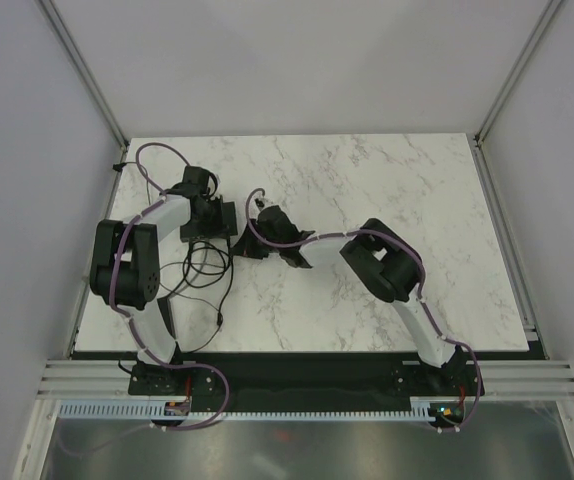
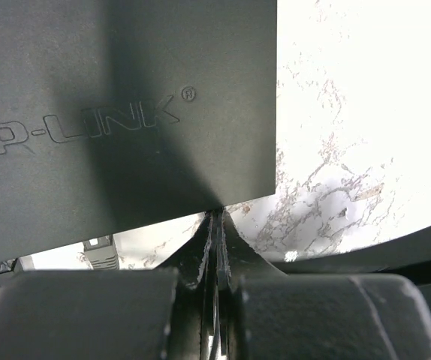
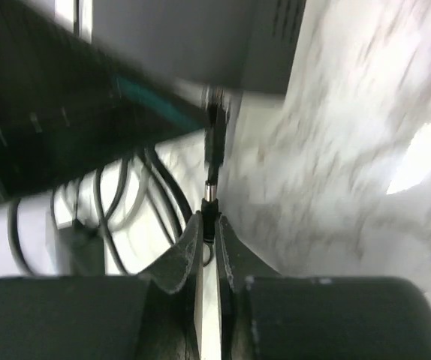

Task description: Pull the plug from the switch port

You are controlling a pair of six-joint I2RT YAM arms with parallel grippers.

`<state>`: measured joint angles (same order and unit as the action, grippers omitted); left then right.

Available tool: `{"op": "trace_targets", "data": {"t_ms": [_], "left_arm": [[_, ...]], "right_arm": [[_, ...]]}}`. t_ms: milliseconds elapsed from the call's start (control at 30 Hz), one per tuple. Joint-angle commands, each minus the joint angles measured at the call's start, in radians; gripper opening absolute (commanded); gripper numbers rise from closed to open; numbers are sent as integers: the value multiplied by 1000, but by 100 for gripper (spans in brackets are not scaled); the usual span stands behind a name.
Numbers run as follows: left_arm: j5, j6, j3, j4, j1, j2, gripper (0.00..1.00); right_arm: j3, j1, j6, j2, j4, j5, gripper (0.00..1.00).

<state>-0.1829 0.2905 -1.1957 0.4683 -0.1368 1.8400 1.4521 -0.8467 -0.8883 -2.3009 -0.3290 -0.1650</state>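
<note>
At the table's (image 1: 367, 190) 9 o'clock lies the switch (image 2: 125, 112); my left gripper (image 2: 217, 225), fully closed, touches its edge. My right gripper (image 3: 209, 221) pinches the plug (image 3: 214, 146), whose long axis runs 6 to 12, toward the switch.

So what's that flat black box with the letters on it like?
The switch is a flat, matte black box, plastic by its look, with embossed lettering ending in "LINK" on top. It lies flat on the marble table. The shut left pincer meets its near edge. A thin black plug reaches one side.
</note>
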Motion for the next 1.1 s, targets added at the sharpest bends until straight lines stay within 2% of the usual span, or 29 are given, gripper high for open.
{"op": "trace_targets", "data": {"t_ms": [0, 33, 100, 367, 533, 667, 700, 733, 800, 1067], "left_arm": [[66, 4, -7, -74, 13, 27, 2], [63, 4, -8, -74, 14, 30, 2], [60, 4, -10, -73, 17, 28, 2], [33, -5, 1, -77, 16, -16, 2], [14, -8, 53, -91, 16, -132, 2], [14, -8, 103, -91, 16, -263, 2], [-6, -16, 119, -177, 16, -289, 17], [0, -45, 126, -181, 16, -336, 20], [14, -53, 146, -189, 16, -372, 23], [14, -67, 148, -192, 32, -426, 24]], "right_arm": [[-151, 12, -153, 18, -209, -261, 0], [-176, 18, -255, -1, -358, -331, 0], [-214, 31, -322, -14, -454, -355, 0], [-213, 44, -28, 138, -131, -151, 0], [-240, 40, 8, 208, -88, -131, 0], [-323, 23, 38, 267, -71, -136, 0], [-332, 15, 55, 285, -58, -136, 0], [-340, 2, 64, 290, -48, -136, 0], [-354, -18, 83, 300, -32, -136, 0], [-363, -106, 114, 333, 30, -85, 0]]}}
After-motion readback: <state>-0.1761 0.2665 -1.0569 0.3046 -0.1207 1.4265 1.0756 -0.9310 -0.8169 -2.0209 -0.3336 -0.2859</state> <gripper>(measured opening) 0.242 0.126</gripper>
